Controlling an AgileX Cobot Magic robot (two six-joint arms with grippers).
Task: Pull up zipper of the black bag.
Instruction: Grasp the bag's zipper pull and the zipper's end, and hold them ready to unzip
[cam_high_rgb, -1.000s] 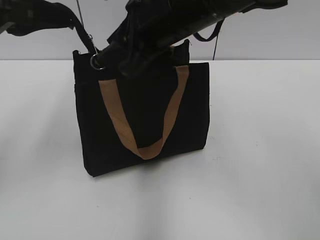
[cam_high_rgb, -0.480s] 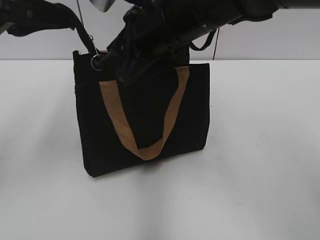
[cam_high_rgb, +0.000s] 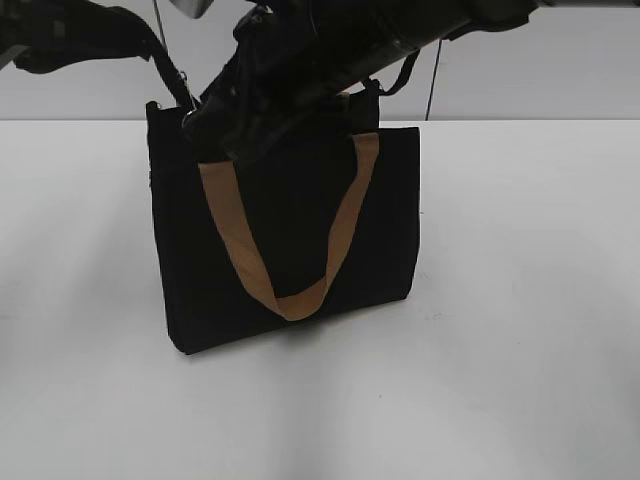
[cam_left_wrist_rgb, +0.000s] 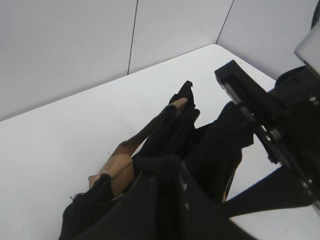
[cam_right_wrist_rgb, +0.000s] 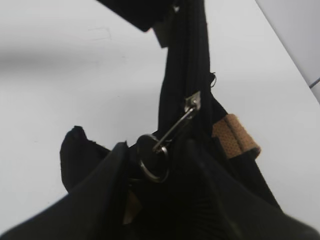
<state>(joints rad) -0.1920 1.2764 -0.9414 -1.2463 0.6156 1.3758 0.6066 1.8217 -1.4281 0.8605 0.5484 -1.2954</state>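
Although the right wrist view sits close over the bag's top edge, we see little of the right gripper (cam_right_wrist_rgb: 150, 165) itself: two dark, blurred fingers (cam_right_wrist_rgb: 100, 190) fill the lower frame, part open around a metal ring (cam_right_wrist_rgb: 151, 159) and the silvery pull (cam_right_wrist_rgb: 175, 127) of the zipper (cam_right_wrist_rgb: 187, 60), and the pads do not yet pinch the ring. Beyond them the zipper line runs away along the black fabric, its far end cut off by a dark shape at the top. In the left wrist view, a dark finger of the left gripper (cam_left_wrist_rgb: 165, 165) shows at the right edge; the gripper appears shut on a thin black strip, above the bunched cloth of the bag (cam_left_wrist_rgb: 170, 125) and a tan handle (cam_left_wrist_rgb: 117, 170). From the exterior view, the bag (cam_high_rgb: 290, 240) stands upright near the middle of the white table (cam_high_rgb: 520, 300), its front handle (cam_high_rgb: 290, 240) hanging in a V. The right arm (cam_high_rgb: 330, 50) crosses the bag's top and hides the zipper there, while the left arm (cam_high_rgb: 80, 35) is cut off at the upper left corner.
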